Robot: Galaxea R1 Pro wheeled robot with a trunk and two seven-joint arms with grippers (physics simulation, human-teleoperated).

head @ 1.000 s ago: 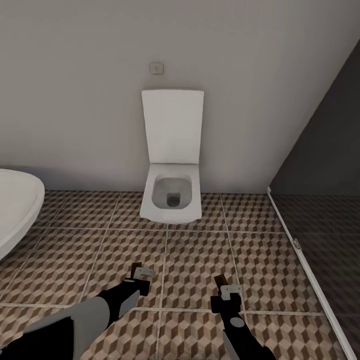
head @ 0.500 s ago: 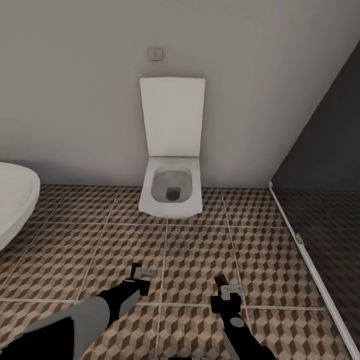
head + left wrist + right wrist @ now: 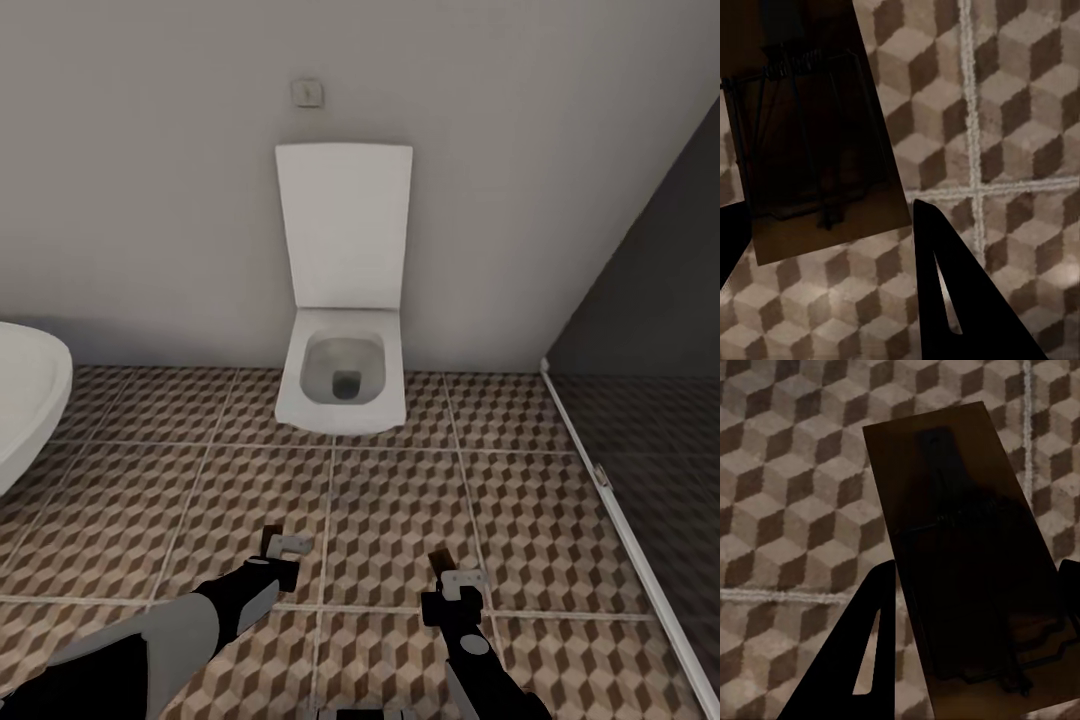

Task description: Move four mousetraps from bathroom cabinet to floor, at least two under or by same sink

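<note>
Facing toilet (image 3: pixel 343 385) | wrist views: left jaws (image 3: pixel 832 247) clamp mousetrap (image 3: pixel 810 142) | right jaws (image 3: pixel 975 637) clamp second mousetrap (image 3: pixel 960 547)

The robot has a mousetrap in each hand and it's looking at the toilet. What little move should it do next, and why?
Probably turn the base away from the toilet to look for the sink. The left gripper holds one mousetrap and the right gripper holds another above the tiled bathroom floor. Ahead is the toilet, not a sink, with a dark glass partition on the right.
</note>
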